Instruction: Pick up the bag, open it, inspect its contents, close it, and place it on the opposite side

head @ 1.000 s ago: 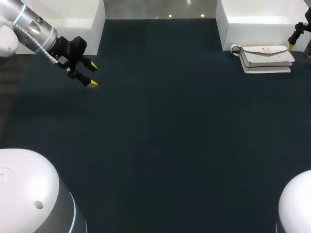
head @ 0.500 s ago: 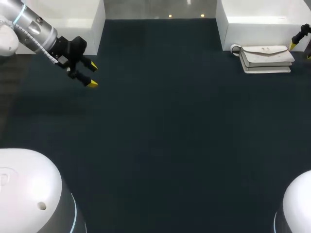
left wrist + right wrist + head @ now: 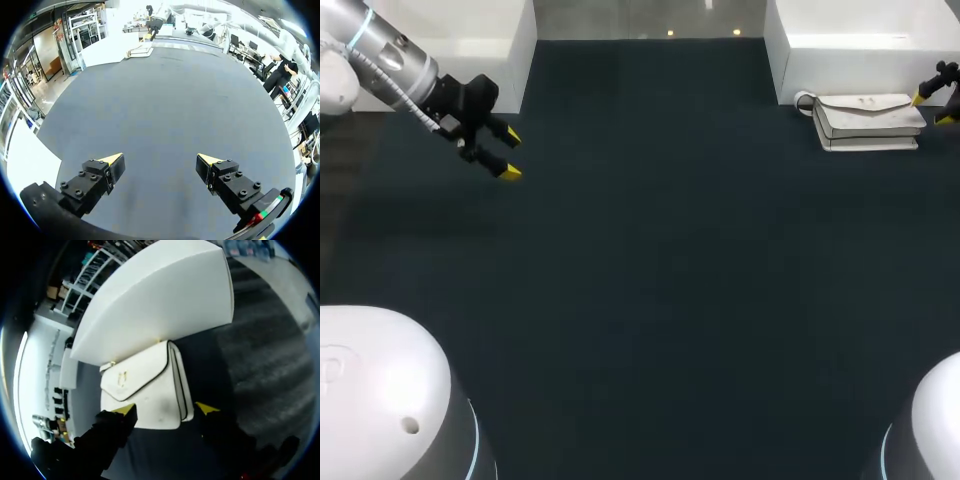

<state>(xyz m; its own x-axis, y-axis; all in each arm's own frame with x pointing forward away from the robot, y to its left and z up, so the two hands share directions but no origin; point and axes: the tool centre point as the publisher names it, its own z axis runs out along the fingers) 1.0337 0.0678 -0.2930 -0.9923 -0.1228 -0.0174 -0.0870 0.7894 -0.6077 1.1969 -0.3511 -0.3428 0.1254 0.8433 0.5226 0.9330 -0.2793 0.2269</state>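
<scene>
A white flap bag (image 3: 868,120) lies flat at the far right of the dark table, against a white box. My right gripper (image 3: 932,108) is at the bag's right end. In the right wrist view the bag (image 3: 145,382) lies just ahead, its near end between the spread yellow fingertips (image 3: 125,409) of the right gripper (image 3: 165,409); I see no firm contact on both sides. My left gripper (image 3: 508,153) hovers open over the far left of the table, with nothing between its fingers (image 3: 111,160). From the left wrist view the bag (image 3: 140,50) is small and far across the table.
Two white boxes stand at the back, one on the left (image 3: 470,40) and one on the right (image 3: 860,45) behind the bag. The dark mat (image 3: 650,280) covers the table between the arms.
My right gripper has come down to the bag's right end and its fingers have drawn a little closer together. The left arm and the bag have not moved.
</scene>
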